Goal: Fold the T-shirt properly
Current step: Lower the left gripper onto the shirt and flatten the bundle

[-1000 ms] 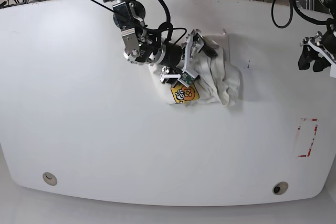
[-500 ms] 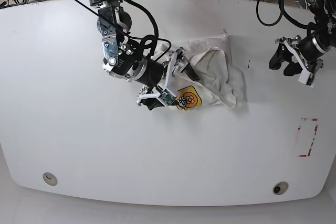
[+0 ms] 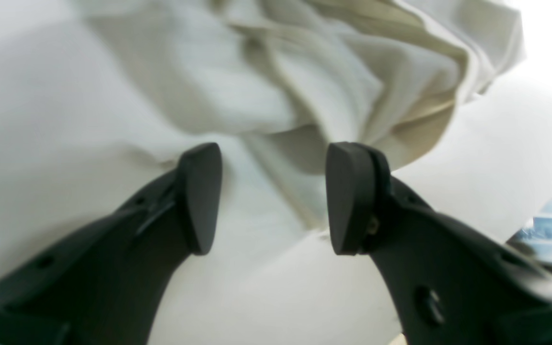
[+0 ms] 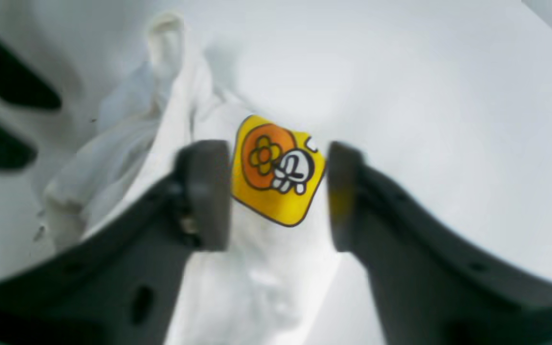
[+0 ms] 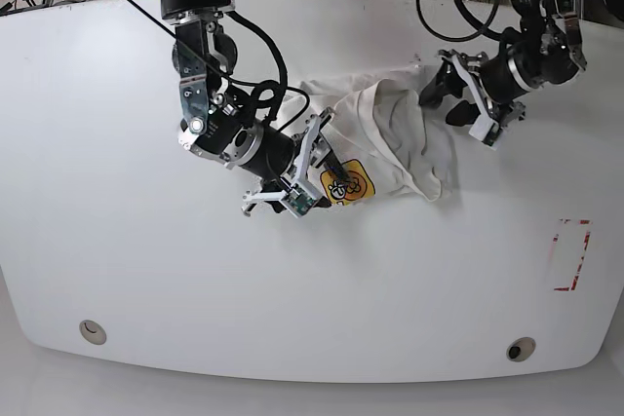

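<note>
- Lying crumpled near the middle of the white table (image 5: 117, 270), the T-shirt (image 5: 390, 138) is a bunched heap, its yellow-orange graphic (image 5: 348, 182) turned up at the near edge.
- Closing now, the right hand (image 4: 276, 196) could pinch only the printed patch; its fingers stand apart on either side of the graphic, with nothing gripped that I can see, and a thin pinch would likely drag one layer and leave the rest behind.
- Reaching in from the far side, the left hand (image 3: 269, 199) hovers with its fingers moderately spread over a thick fold and holds nothing; biting there may catch several layers together and deepen the tangle.
- Pulling both hands apart unevenly could twist the cloth, since no sleeve or hem is clearly laid out.
- Counting: one T-shirt, one graphic, two hands, one table, one red-marked rectangle (image 5: 570, 255) off to the side, two round fittings along the table's near edge.
</note>
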